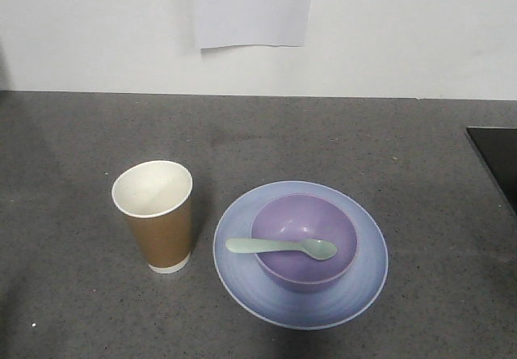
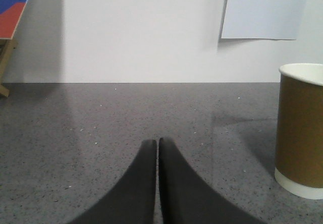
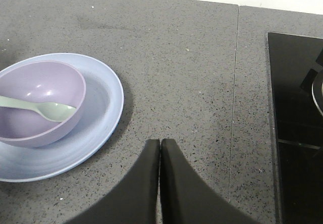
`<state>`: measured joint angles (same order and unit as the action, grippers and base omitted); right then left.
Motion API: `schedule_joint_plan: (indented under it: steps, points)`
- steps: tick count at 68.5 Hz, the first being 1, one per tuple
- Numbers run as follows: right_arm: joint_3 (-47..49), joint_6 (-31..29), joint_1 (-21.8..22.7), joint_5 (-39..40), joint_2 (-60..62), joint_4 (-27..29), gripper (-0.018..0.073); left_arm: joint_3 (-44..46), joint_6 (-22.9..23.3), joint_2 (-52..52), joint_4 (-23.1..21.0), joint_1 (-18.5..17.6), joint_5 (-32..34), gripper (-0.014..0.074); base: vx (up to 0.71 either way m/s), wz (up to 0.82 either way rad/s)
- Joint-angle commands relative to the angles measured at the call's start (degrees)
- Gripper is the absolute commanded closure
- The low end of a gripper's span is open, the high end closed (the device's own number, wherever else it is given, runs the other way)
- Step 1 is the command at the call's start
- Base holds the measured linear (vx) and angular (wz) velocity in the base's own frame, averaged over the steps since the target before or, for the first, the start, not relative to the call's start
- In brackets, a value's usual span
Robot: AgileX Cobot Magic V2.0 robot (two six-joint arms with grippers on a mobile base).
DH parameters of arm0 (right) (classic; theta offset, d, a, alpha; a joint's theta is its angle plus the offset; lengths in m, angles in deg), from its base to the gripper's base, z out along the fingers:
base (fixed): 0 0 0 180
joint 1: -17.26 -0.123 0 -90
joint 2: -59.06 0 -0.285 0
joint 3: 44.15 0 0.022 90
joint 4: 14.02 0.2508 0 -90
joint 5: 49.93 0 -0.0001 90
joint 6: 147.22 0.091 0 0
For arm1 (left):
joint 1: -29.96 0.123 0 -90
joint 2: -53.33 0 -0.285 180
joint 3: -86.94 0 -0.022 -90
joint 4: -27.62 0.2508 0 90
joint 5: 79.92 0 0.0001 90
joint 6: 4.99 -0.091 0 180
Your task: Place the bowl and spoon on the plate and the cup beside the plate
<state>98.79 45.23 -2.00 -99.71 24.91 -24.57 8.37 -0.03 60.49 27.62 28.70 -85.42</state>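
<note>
We see bowl (image 1: 304, 242) on plate (image 1: 242, 274), spoon (image 1: 281, 247) lying across bowl, cup (image 1: 155, 214) just beside plate, nearer left fingers (image 2: 157, 142). Both fingers, left and right (image 3: 160, 142), closed, holding nothing.

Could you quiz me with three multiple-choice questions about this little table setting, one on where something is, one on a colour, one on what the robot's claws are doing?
1. Where does the small mint-green plastic spoon lie?
A. Flat on the counter
B. Across the lavender-purple plastic bowl
C. Inside the cup

2. What colour is the outside of the tall paper cup?
A. Brown
B. Red
C. Black

3. How do the jaws of the left gripper and right gripper stand?
A. Both wide open
B. One clamped on the spoon
C. Both shut, holding nothing

Answers: 1 B, the spoon rests over the bowl, its scoop inside, on the round pale blue plate. 2 A, the wall is brown with a white rim and base. 3 C, each wrist view shows dark fingers pressed together above the bare grey counter.
</note>
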Motion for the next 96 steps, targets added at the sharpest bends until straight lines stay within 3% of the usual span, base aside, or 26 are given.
schedule_joint_plan:
  steps: [1, 45, 57, 72, 96]
  points:
    - [1.4, 0.0, 0.2, 3.7, -0.3, -1.3, 0.0570, 1.4, 0.6, -0.8, 0.0, 0.1, 4.4, 0.0603, 0.00, 0.00]
    - [1.4, -0.3, 0.5, 5.1, -0.1, -2.5, 0.0570, 1.4, 0.6, -0.8, 0.0, 0.1, 4.4, 0.0603, 0.00, 0.00]
    - [-3.3, -2.7, 6.4, 15.1, 3.8, -0.2, 0.0570, 1.4, 0.6, -0.8, 0.0, 0.1, 4.4, 0.0603, 0.00, 0.00]
    - [-13.6, -13.5, 11.5, 26.9, 12.5, 8.8, 0.0570, 1.4, 0.6, -0.8, 0.0, 0.1, 4.4, 0.0603, 0.00, 0.00]
    - [-27.8, -14.2, 12.3, 36.2, 26.2, 7.6, 0.0570, 1.4, 0.6, -0.8, 0.0, 0.1, 4.4, 0.0603, 0.00, 0.00]
